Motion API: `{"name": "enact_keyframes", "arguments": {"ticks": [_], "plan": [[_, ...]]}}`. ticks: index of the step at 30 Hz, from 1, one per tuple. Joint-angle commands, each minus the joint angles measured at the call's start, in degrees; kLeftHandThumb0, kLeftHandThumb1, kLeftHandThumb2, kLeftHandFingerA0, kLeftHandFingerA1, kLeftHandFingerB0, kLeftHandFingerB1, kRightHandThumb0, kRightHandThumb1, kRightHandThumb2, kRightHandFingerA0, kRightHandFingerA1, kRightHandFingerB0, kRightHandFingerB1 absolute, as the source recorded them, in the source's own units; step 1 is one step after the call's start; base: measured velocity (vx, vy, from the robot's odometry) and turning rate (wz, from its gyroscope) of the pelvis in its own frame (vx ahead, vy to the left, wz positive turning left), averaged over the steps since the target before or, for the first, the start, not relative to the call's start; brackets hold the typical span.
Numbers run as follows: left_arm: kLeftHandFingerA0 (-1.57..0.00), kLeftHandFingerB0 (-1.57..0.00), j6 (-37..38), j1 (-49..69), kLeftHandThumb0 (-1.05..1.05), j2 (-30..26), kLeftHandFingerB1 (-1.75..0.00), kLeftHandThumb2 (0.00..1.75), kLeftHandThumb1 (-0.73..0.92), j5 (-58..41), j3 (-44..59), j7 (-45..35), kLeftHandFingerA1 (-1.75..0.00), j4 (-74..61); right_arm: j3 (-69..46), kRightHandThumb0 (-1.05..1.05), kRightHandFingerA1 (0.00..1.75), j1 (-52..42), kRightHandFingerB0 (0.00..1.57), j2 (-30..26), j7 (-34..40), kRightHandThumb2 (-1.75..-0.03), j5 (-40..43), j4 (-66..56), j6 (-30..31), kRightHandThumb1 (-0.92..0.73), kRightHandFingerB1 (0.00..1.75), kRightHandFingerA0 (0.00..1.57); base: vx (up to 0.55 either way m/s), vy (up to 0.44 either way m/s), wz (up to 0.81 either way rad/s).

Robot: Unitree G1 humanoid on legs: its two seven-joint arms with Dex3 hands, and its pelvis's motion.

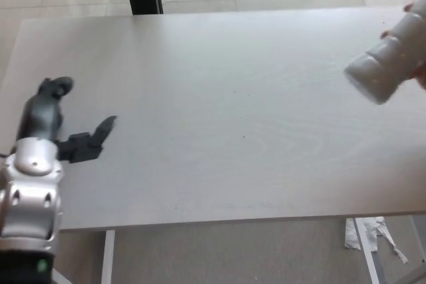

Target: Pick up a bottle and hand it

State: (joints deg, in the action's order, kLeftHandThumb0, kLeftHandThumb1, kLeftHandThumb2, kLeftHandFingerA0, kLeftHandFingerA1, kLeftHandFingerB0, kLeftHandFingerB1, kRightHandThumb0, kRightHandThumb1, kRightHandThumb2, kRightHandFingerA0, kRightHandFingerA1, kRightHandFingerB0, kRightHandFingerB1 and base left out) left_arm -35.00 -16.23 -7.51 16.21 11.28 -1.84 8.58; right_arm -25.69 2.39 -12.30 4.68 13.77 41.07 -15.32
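Black three-fingered left hand [63,131] at the near left edge of the pale wood-grain tabletop [219,111], about halfway up the head view. Thumb and fingers [100,131] spread apart, nothing between them: empty and unclenched. Silver wrist housing just beneath, partly cut off by the frame. Right hand nowhere in the picture.

White ribbed plastic bottle [389,58] at the far right edge, lifted clear of the table, tilted with its base toward the table centre. Held there by a person's fingers [421,74] (only a sliver visible at the frame edge, so the hold itself cannot be judged). Bottle and robot hand well apart, the whole width of the table between them.

Handover, by the look of things, complete: bottle with the person, robot hand free.

Risks from here, as judgement only. Chief one: a slip on the person's side, though the bottle hangs over the tabletop and would fall onto the surface rather than to the floor. Second: spread fingers resting close to the tabletop, so any careless sweep of the arm could scrape or catch the near edge. Torn white scrap [369,234] on the floor below, no concern.
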Motion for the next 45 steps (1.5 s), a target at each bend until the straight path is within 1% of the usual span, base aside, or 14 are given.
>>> {"name": "enact_keyframes", "arguments": {"ticks": [1, 2, 3, 6, 7, 9, 10, 19, 20, 21, 22, 26, 29, 45], "plan": [[0.00, 0.00, 21.3, 34.0, -0.74, -17.0, -0.39, 0.59, 0.63, -21.7, 50.3, -10.6, -0.83, -0.1, -4.9, -1.05, 1.75, -3.8, 0.36, -9.1, -0.1, -1.17, 0.5, 6.7, 0.0, -0.45, 1.07, 1.57, 0.00, 0.000, 0.00], [-0.06, 0.00, 21.3, 33.6, -0.80, -17.7, -0.38, 0.90, 0.47, -22.4, 51.2, -9.6, -0.71, 2.9, -4.6, -1.05, 1.75, -4.3, 0.32, -9.2, -0.1, -1.18, 0.2, 6.7, -0.4, -0.45, 1.06, 1.57, 0.00, 0.000, 0.00], [-0.27, 0.00, 21.3, 33.2, -0.72, -17.4, -0.45, 0.60, 0.66, -23.6, 52.9, -7.3, -0.88, 6.5, -4.7, -1.05, 1.75, -4.2, 0.32, -9.2, -0.3, -1.17, 0.4, 7.5, -0.7, -0.46, 1.04, 1.57, 0.00, 0.000, 0.00], [-0.23, 0.00, 21.8, 32.6, -0.74, -18.0, -0.48, 0.60, 0.67, -24.3, 53.5, -6.4, -0.88, 9.2, -4.9, -1.05, 1.75, -3.9, 0.33, -9.3, -0.2, -1.17, 0.7, 8.8, -1.0, -0.46, 1.05, 1.57, 0.00, 0.000, 0.00], [-0.32, 0.00, 22.2, 32.3, -0.75, -18.4, -0.45, 0.94, 0.52, -24.4, 53.6, -6.3, -0.76, 10.2, -4.9, -1.05, 1.75, -4.0, 0.34, -9.2, -0.3, -1.17, 0.8, 8.9, -1.5, -0.46, 1.06, 1.57, 0.00, 0.000, 0.00], [-0.35, -0.01, 21.7, 30.4, -0.76, -20.2, -0.50, 0.93, 0.52, -25.0, 54.7, -5.6, -0.77, 12.4, -5.0, -1.05, 1.75, -4.2, 0.36, -9.1, -1.0, -1.17, 1.2, 9.4, -1.5, -0.45, 1.07, 1.57, 0.00, 0.000, 0.00], [-0.35, 0.00, 20.7, 29.8, -0.76, -20.3, -0.58, 0.61, 0.68, -25.1, 55.0, -5.6, -0.85, 11.8, -5.3, -1.05, 1.75, -4.4, 0.38, -8.9, -1.1, -1.17, 1.5, 9.0, -1.6, -0.44, 1.09, 1.57, 0.00, 0.000, 0.00], [-0.42, -0.14, 21.4, 28.6, -0.74, -20.8, -0.58, 0.59, 0.61, -25.4, 52.0, -11.2, -0.73, 18.8, -5.0, -1.05, 1.75, -3.5, 0.38, -9.8, -0.6, -1.17, 0.6, 11.0, -2.1, -0.44, 1.09, 1.57, 0.00, 0.000, 0.00], [-0.49, -0.15, 22.7, 28.7, -0.83, -21.0, -0.58, 0.90, 0.52, -24.5, 50.1, -12.7, -0.71, 20.6, -5.4, -1.05, 1.75, -4.2, 0.37, -9.9, -1.0, -1.17, 0.9, 11.3, -2.7, -0.45, 1.09, 1.57, 0.00, 0.000, 0.00], [-0.49, -0.15, 23.5, 28.8, -0.83, -21.2, -0.58, 0.90, 0.52, -24.5, 49.8, -13.4, -0.71, 22.2, -5.3, -1.05, 1.75, -4.2, 0.37, -10.0, -1.1, -1.17, 0.9, 11.6, -2.7, -0.45, 1.09, 1.57, 0.00, 0.000, 0.00], [-0.57, -0.20, 23.6, 29.2, -0.75, -21.1, -0.54, 0.59, 0.62, -24.7, 49.4, -14.3, -0.67, 22.9, -5.2, -1.05, 1.75, -4.0, 0.37, -10.1, -0.9, -1.18, 0.6, 12.3, -3.4, -0.45, 1.09, 1.57, 0.00, 0.000, 0.00], [-0.79, -0.37, 24.3, 30.0, -0.77, -20.7, -0.51, 0.59, 0.61, -26.4, 48.7, -18.1, -0.61, 23.1, -5.5, -1.05, 1.75, -3.6, 0.40, -9.9, -0.5, -1.17, 0.6, 13.8, -3.9, -0.44, 1.12, 1.57, 0.00, 0.000, 0.00], [-0.79, -0.56, 24.4, 32.1, -0.76, -20.1, -0.46, 0.60, 0.63, -26.3, 45.7, -21.4, -0.56, 21.1, -5.6, -1.05, 1.75, -3.8, 0.39, -9.9, -1.1, -1.17, 0.6, 14.0, -4.1, -0.44, 1.11, 1.57, 0.00, 0.000, 0.00], [-0.79, -0.51, 24.3, 36.5, -0.77, -22.2, -0.52, 0.59, 0.64, -29.9, 42.0, -22.7, -0.60, 19.7, -6.2, -1.05, 1.75, -4.7, 0.37, -9.7, -3.4, -1.17, 1.0, 14.0, -5.7, -0.44, 1.10, 1.57, 0.00, 0.000, 0.00]]}}
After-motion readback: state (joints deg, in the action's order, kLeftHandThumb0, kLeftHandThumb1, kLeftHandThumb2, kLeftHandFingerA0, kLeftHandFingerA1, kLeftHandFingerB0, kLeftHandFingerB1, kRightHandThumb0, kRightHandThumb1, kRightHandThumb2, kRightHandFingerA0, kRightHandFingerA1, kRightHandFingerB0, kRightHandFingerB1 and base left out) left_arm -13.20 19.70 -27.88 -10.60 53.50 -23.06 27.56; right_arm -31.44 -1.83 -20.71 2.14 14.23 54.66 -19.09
